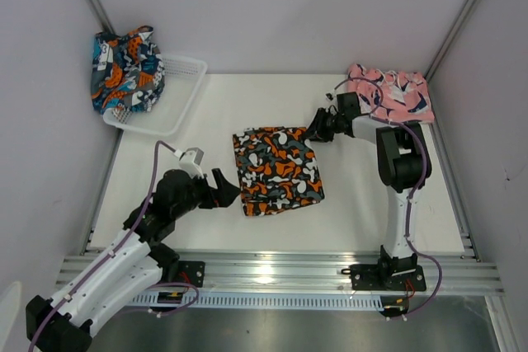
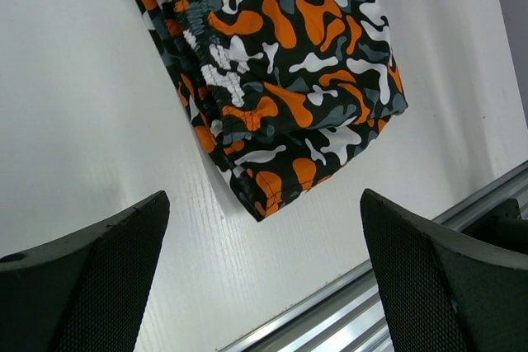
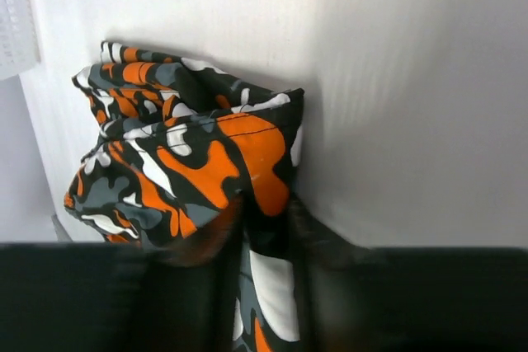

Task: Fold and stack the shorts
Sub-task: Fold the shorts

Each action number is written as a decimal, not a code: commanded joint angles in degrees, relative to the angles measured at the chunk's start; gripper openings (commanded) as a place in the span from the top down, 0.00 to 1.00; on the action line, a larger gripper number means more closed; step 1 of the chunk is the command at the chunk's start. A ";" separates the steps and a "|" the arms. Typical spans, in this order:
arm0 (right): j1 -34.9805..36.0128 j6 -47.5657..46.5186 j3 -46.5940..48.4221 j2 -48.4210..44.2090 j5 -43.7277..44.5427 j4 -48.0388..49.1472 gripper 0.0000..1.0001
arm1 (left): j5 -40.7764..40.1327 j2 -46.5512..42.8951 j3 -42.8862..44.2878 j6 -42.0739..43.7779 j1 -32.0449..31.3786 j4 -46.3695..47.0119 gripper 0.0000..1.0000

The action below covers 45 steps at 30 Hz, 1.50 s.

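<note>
Black camouflage shorts [image 1: 276, 169] folded on bench [image 1: 371, 212]; right pincer [image 1: 316, 131] pinches far corner, left pincer [image 1: 228, 191] spread; one-handed lift could unfold them

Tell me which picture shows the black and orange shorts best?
The top external view: it shows the whole folded black shorts. The left wrist view catches one corner; the right wrist view, a bunched corner pinched by the right gripper.

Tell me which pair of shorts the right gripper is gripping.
The black shorts with orange-white blotches, mid-table: the right gripper pinches a corner. The pink shorts and the teal shorts lie untouched.
</note>
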 commanded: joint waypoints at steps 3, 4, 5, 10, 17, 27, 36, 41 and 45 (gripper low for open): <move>1.35 4.44 4.61 3.14 -1.45 1.56 0.96 | -0.52 -0.86 -0.19 -0.83 -0.31 0.31 0.01; 1.35 6.03 4.27 2.88 -0.83 3.82 1.00 | -0.52 -0.60 -0.10 -1.00 -0.31 0.48 0.01; 0.91 8.04 3.31 2.45 0.39 5.59 1.00 | -0.52 -0.16 -0.27 -1.01 -0.31 1.01 0.01; -3.56 33.03 -16.34 -5.62 12.59 32.23 1.00 | 0.10 0.99 -1.68 -2.23 -0.31 3.91 0.01; 2.29 36.37 -42.99 -22.67 25.35 34.88 1.00 | -0.07 3.27 -2.73 -3.03 -0.48 7.25 0.01; 32.90 33.21 -53.04 -51.50 43.11 9.51 0.08 | -4.11 6.62 -4.40 -5.40 -1.01 6.65 0.01; 17.35 10.01 -39.35 -44.34 21.43 1.93 0.09 | -16.15 -0.42 0.86 -6.10 -1.01 -7.94 0.01; 17.61 2.97 -30.38 -31.50 9.83 2.79 0.10 | -25.64 5.55 8.41 -8.30 -0.84 -17.77 0.01; 19.18 3.05 -25.99 -20.79 2.96 8.24 0.09 | -31.36 6.18 10.10 -11.37 0.39 -22.01 0.01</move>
